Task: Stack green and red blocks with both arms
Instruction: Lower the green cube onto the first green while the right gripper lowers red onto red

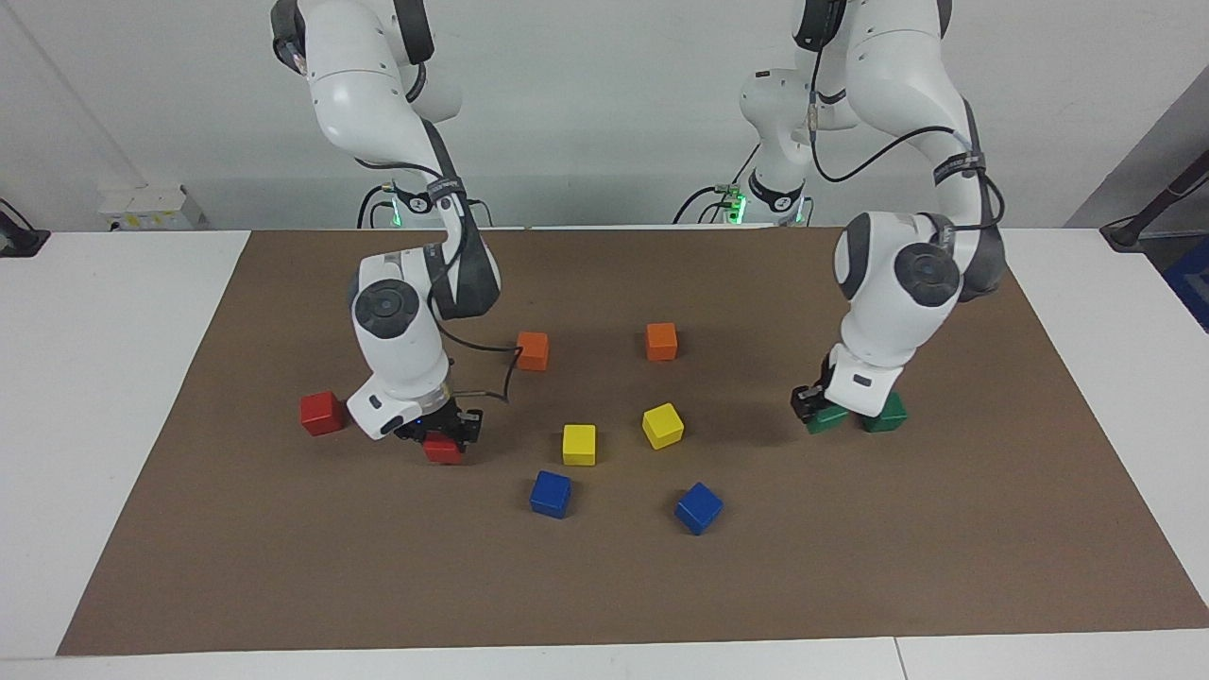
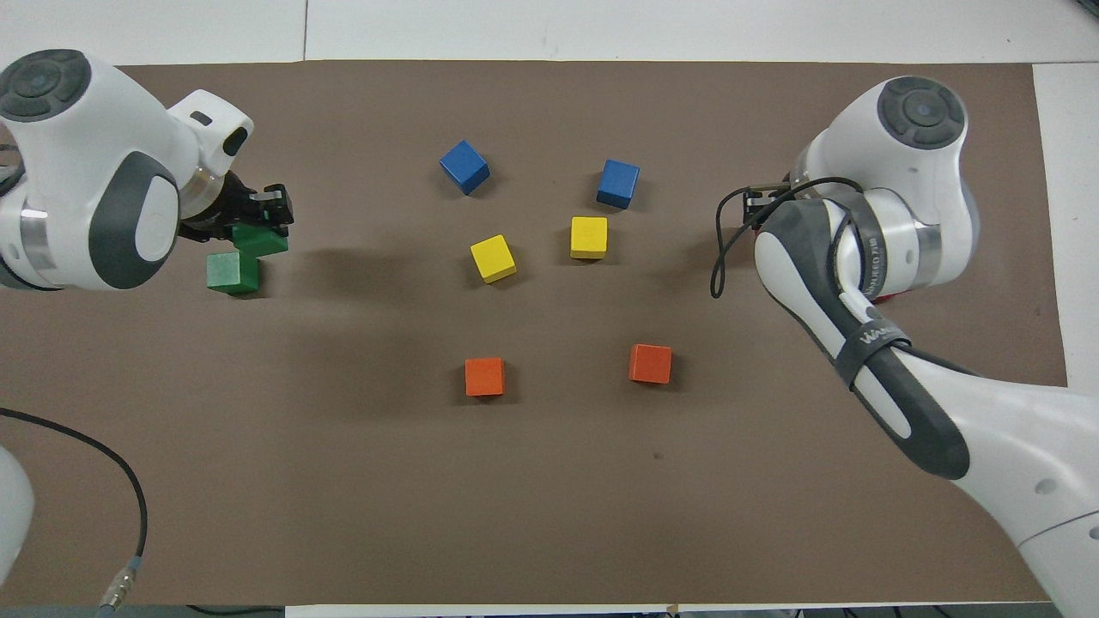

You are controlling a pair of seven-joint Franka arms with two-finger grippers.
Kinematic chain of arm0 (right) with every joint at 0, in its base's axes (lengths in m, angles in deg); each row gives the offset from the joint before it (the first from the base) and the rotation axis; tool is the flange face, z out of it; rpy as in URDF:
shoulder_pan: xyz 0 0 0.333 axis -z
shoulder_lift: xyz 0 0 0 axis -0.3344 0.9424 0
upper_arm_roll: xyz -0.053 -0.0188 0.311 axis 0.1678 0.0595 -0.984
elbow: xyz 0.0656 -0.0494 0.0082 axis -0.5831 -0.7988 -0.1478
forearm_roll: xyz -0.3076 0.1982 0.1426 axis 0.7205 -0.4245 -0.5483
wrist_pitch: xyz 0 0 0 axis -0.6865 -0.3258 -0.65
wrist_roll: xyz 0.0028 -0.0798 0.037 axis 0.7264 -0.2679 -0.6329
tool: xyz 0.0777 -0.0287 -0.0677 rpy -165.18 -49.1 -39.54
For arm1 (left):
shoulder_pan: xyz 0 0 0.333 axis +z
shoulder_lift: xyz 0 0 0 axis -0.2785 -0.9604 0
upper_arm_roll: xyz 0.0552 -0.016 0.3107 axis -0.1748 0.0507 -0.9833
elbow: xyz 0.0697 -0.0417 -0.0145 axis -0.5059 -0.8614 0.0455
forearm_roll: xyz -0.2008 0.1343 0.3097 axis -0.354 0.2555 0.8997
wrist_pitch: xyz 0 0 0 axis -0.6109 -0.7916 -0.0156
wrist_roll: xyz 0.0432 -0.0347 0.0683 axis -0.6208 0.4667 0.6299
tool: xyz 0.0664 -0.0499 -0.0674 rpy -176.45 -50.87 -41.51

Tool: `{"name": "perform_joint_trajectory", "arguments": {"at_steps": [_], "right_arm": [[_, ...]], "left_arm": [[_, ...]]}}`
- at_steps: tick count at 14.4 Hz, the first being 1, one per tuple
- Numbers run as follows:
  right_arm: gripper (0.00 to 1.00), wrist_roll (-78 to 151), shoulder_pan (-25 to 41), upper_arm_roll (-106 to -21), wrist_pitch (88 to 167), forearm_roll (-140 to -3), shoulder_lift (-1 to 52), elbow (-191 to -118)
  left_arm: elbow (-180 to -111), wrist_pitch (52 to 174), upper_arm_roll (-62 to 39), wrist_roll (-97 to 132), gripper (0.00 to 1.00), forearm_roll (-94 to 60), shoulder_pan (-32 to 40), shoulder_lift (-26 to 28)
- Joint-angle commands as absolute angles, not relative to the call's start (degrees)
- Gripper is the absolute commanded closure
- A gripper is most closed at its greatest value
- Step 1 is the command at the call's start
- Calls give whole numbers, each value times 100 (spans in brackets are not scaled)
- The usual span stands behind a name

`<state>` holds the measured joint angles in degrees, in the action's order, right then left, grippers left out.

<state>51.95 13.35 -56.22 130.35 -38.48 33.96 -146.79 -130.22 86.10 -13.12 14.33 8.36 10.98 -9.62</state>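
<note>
1. The left gripper (image 1: 814,408) has its fingers clamped on a green block (image 1: 827,419), carried well above the mat near the second green block (image 1: 889,414), which sits on the brown mat (image 1: 604,586) at the left arm's end of the tabletop.
2. Seen from above, the held green block (image 2: 260,240) overlaps a corner of the resting one (image 2: 231,273).
3. The right gripper (image 1: 444,433) has its fingers clamped on a red block (image 1: 442,449), low over the mat.
4. The second red block (image 1: 321,413) rests on the mat near the held red block, toward the right arm's end.
5. Two yellow cubes (image 1: 579,444), two blue cubes (image 1: 551,494) and two orange cubes (image 1: 533,350) lie on the mat between the held red block and the green pair.
</note>
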Motion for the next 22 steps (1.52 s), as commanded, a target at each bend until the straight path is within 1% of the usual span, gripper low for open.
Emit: {"name": "perform_joint_trajectory", "arguments": {"at_steps": [1, 4, 7, 9, 10, 12, 14, 18, 22], "right_arm": [[100, 4157, 1741, -5688, 12634, -3810, 2978, -14769], [100, 3477, 2110, -5697, 12202, -3810, 2583, -14970], [100, 2959, 2471, -5697, 12210, -3810, 2309, -15296], [100, 2590, 2717, -5697, 12342, -3819, 2239, -15497], [100, 2492, 2770, -5697, 12525, -3819, 2195, -15646], [100, 2360, 2850, -5697, 12964, -3819, 2098, -16024], [100, 2316, 2876, -5697, 13255, -3810, 2107, -16201], [100, 2307, 2824, -5697, 13467, -3810, 2124, -16394], [100, 1956, 2806, -5697, 13485, -3819, 2072, -16544]], "left_arm": [[-13146, 8583, -1256, 668, 100, 900, 1344, -876], [-13382, 8741, -1264, -139, 100, 900, 1554, -797], [-13506, 8925, -1264, -713, 100, 909, 1819, -788], [-13769, 9136, -1264, -732, 100, 900, 1880, -762], [-13813, 9180, -1264, -732, 100, 900, 1889, -727], [-13858, 9163, -1256, -662, 100, 883, 1898, -718], [-13875, 9128, -1256, -574, 100, 839, 1898, -718], [-13893, 9093, -1256, -565, 100, 830, 1898, -692], [-13954, 9110, -1256, -338, 100, 716, 1898, -674]]}}
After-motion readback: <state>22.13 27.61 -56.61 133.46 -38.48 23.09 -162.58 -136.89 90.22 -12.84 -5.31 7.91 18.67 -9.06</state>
